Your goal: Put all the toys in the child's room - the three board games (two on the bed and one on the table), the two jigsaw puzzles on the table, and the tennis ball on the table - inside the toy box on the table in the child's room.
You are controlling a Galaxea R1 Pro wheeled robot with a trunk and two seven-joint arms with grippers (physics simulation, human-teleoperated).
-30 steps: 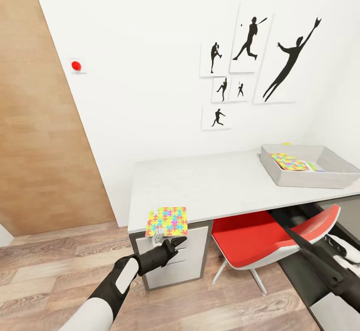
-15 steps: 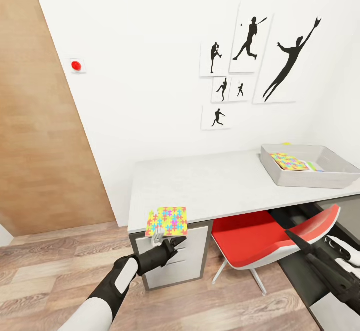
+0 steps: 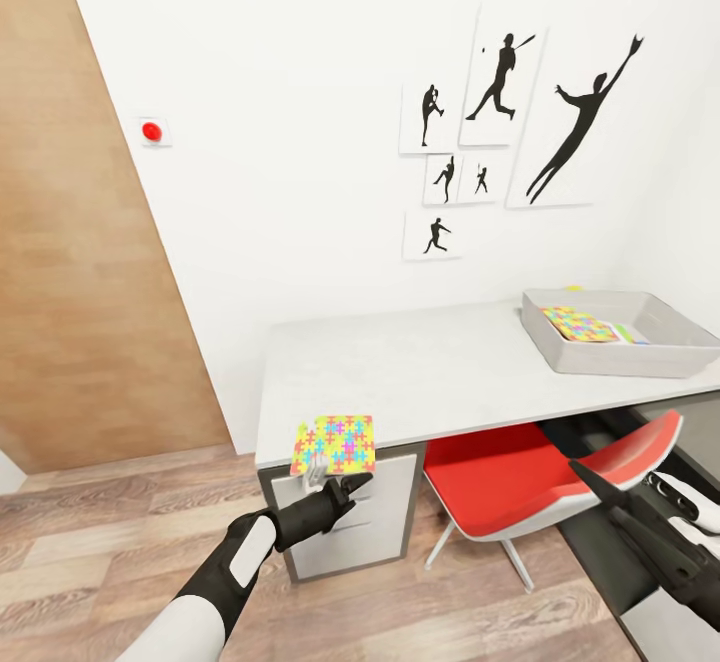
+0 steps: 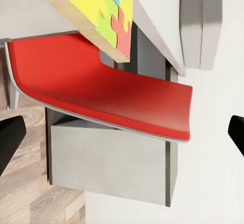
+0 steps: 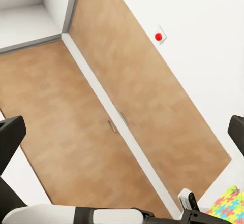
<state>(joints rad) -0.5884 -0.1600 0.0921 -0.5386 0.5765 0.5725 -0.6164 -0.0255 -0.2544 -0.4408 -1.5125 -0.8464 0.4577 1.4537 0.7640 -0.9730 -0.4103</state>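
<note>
Currently the left end effector [image 3: 330, 487] sits just below the near-left corner of the table [image 3: 420, 372], where a puzzle [image 3: 334, 443] overhangs the edge. Its dark fingertips look spread in the left wrist view, with the puzzle's wooden edge [image 4: 96, 16] lying beyond them, not between them. Judgement: open, not yet gripping; whether it touches the puzzle I cannot tell.

The right end effector [image 3: 610, 487] hangs low beside the red chair [image 3: 540, 482], fingertips apart in the right wrist view, holding nothing.

The toy box [image 3: 625, 347] stands at the far right of the table, well apart from the overhanging puzzle. Another puzzle [image 3: 580, 324] already lies inside it, with a sliver of a further flat item beside it, too small to identify.

Step in hand: pickup of the second puzzle. Next move calls for bringing the fingers around the overhanging edge, closing on the thin board, lifting clear of the table, then carrying it rightward over the toy box rim. Risk: a thin board may slip or tilt in a shallow edge grip.
</note>
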